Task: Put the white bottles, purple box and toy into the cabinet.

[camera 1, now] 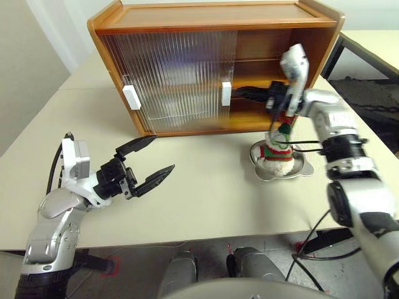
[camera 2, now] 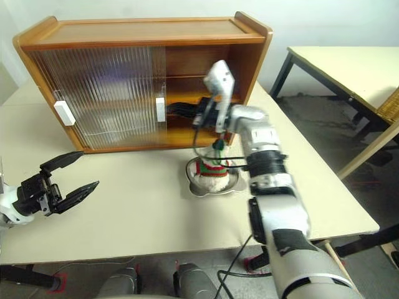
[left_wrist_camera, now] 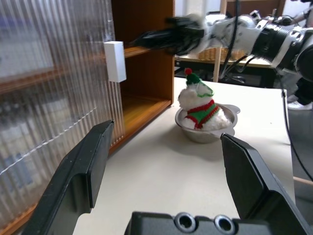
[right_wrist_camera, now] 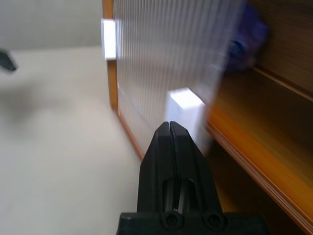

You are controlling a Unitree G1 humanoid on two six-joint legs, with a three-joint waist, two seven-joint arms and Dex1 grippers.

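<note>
The cabinet [camera 1: 212, 18] stands at the back of the table, its ribbed doors covering the left and middle and its right end open. My right gripper [camera 1: 238, 93] is shut and empty, pointing left, its tip just in front of the right door's white handle [right_wrist_camera: 188, 110]. The toy [camera 1: 277, 152], white plush with red and green bands, sits in a metal bowl [camera 1: 299, 169] on the table before the open end. A blurred purple box [right_wrist_camera: 248, 34] lies on the upper shelf by the door's edge. The white bottles are hidden. My left gripper [camera 1: 161, 154] hangs open and empty over the table's front left.
A second white handle [camera 1: 131, 97] sits on the left door. Black cables [camera 1: 305, 146] run along my right arm above the bowl. Another table [camera 2: 349, 68] stands to the right across a gap of floor.
</note>
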